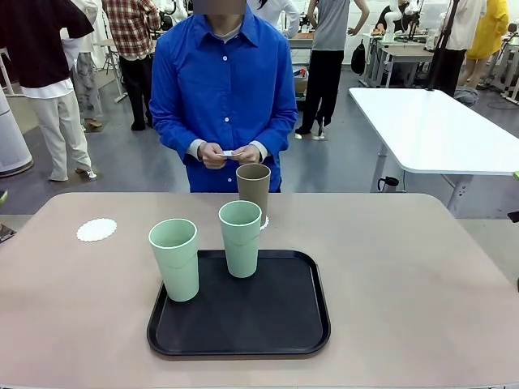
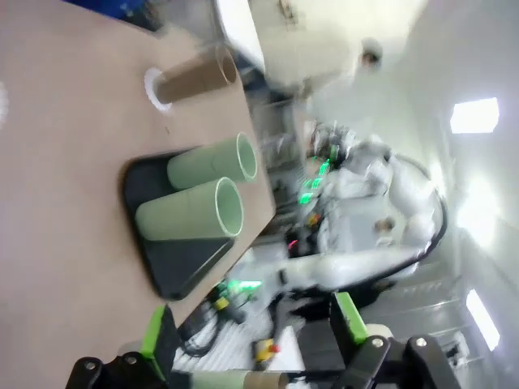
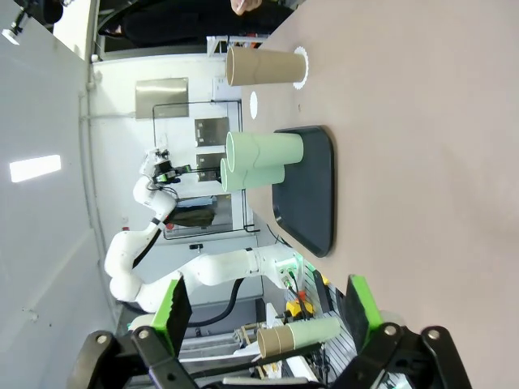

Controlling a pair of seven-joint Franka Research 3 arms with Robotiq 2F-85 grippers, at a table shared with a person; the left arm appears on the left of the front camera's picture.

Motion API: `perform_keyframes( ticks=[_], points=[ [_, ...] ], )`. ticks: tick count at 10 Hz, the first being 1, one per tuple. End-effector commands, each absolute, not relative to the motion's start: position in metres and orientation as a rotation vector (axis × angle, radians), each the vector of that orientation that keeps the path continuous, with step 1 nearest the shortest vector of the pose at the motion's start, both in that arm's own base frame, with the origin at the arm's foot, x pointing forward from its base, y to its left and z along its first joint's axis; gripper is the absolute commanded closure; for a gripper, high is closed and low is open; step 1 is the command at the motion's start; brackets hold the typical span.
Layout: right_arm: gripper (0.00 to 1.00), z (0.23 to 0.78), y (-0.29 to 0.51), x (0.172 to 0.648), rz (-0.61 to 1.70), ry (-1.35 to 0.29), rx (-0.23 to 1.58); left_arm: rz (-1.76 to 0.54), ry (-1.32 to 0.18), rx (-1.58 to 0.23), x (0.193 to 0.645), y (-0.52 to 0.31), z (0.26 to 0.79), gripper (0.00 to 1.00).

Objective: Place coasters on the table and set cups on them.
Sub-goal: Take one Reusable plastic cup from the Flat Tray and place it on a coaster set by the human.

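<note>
Well ahead of the left gripper point(image 2: 251, 318), whose jaws were set wide and empty, the nearer mint cup point(image 2: 182, 217) was seen upright on the tray point(image 2: 182, 263), with the bare coaster point(image 1: 96, 229) on that arm's side; the right gripper point(image 3: 268, 293) was likewise spread wide.

Cups point(image 1: 241, 237) matt, smooth — tray point(image 1: 280, 316) semi-gloss black plastic — coasters point(image 1: 96, 229) lacy paper.
</note>
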State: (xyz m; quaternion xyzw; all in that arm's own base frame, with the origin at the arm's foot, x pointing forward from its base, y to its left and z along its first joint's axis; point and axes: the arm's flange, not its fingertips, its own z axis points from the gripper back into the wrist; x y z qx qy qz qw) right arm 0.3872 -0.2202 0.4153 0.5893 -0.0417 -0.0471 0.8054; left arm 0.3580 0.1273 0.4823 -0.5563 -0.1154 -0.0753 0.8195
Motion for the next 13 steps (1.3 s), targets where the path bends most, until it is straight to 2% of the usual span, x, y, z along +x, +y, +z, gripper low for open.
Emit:
perform_keyframes(
  ticks=[1, 4, 5, 6, 11, 13],
  points=[
    [0.00, 0.416, -0.218, 0.383, -0.098, -0.092, 1.269, -0.491, -0.304, -0.938, 0.372, 0.100, 0.531, 0.00],
    [0.00, 0.416, -0.218, 0.383, -0.098, -0.092, 1.269, -0.788, -0.262, -0.515, 0.400, 0.021, 0.546, 0.00],
    [0.00, 0.416, -0.218, 0.383, -0.098, -0.092, 1.269, -0.882, -0.276, -0.364, 0.404, -0.010, 0.535, 0.00],
    [0.00, 0.416, -0.218, 0.383, -0.098, -0.092, 1.269, -0.944, -0.312, -0.298, 0.408, -0.031, 0.520, 0.00],
    [0.00, 0.416, -0.218, 0.383, -0.098, -0.092, 1.269, -1.122, -0.318, -0.317, 0.418, -0.079, 0.453, 0.00],
    [0.00, 0.416, -0.218, 0.383, -0.098, -0.092, 1.269, -1.099, -0.247, -0.356, 0.414, -0.082, 0.449, 0.00]
  ],
)
